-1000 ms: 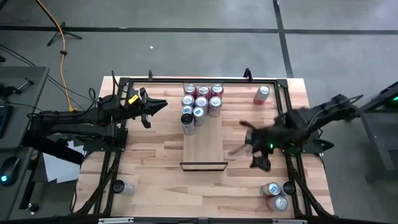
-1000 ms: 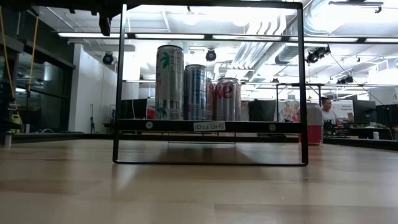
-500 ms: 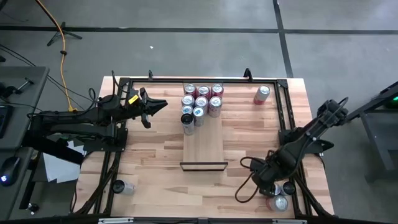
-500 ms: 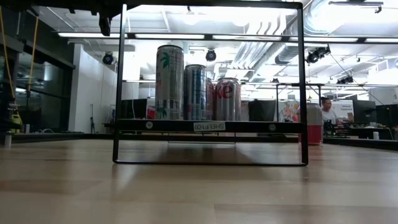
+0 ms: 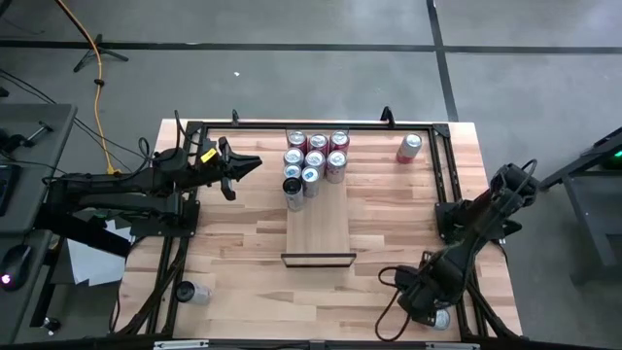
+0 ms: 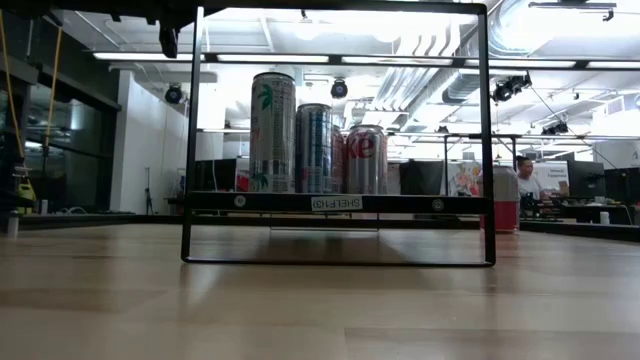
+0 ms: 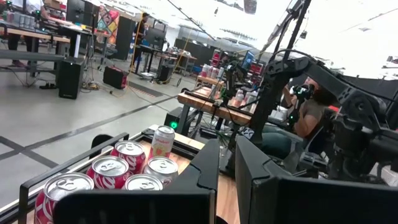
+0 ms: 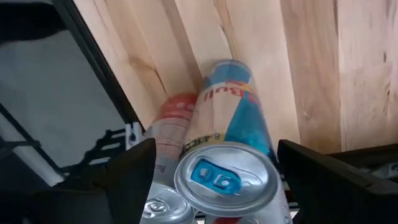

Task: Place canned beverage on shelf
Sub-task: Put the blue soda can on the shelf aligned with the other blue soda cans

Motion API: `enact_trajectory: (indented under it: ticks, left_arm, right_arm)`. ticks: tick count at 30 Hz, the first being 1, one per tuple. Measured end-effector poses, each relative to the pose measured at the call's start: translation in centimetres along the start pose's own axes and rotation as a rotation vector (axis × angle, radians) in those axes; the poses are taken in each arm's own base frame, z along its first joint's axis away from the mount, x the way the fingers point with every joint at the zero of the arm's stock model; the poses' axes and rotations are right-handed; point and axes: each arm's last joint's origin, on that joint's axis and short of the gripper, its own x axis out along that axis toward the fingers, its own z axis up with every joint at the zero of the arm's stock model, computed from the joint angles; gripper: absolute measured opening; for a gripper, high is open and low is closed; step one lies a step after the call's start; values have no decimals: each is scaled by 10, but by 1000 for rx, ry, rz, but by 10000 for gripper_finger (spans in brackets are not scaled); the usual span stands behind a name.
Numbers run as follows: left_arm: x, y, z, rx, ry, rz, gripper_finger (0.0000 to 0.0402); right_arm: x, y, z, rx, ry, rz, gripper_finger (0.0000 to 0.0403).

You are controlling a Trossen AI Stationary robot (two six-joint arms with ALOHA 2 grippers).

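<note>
Three cans stand together at the table's near right corner: a blue-and-silver one [image 8: 227, 155], a red one [image 8: 171, 121] and a third of which only the top [image 8: 160, 210] shows. My right gripper [image 5: 423, 303] hangs over them, pointing down and open. Its fingers [image 8: 134, 177] stand on either side of the blue-and-silver can, clear of it. The shelf [image 5: 319, 233] lies mid-table, with several cans [image 5: 316, 156] upright on its far end. My left gripper [image 5: 251, 165] waits shut at the far left, level.
A red can [image 5: 409, 148] stands at the far right of the table, and another can [image 5: 190, 292] stands near the left front corner. A black frame rail [image 5: 452, 209] runs along the right side, close to my right arm. The shelf's near half is bare wood.
My right gripper has swung from mid-right of the table toward the near right corner, going down and tipping to point steeply downward over the cluster of cans. It has stayed open. The cans have not moved.
</note>
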Motion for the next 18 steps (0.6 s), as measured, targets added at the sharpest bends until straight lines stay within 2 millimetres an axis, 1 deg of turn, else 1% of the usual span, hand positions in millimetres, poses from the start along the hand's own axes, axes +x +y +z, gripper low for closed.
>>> enact_trajectory:
  ticks: [5, 8, 10, 12, 17, 18]
  left_arm:
    - [0, 0, 0, 0, 0, 0, 0]
    - [0, 0, 0, 0, 1, 0, 0]
    - [0, 0, 0, 0, 0, 0, 0]
    - [0, 0, 0, 0, 1, 0, 0]
    - [0, 0, 0, 0, 1, 0, 0]
    - [0, 0, 0, 0, 1, 0, 0]
  right_arm:
    - [15, 4, 4, 11, 35, -56, 321]
    - [20, 6, 6, 11, 44, -75, 319]
    - [22, 6, 6, 14, 48, -81, 311]
    - [22, 6, 6, 17, 49, -81, 293]
    - [22, 2, 4, 22, 67, -119, 225]
    - [21, 1, 4, 17, 69, -126, 218]
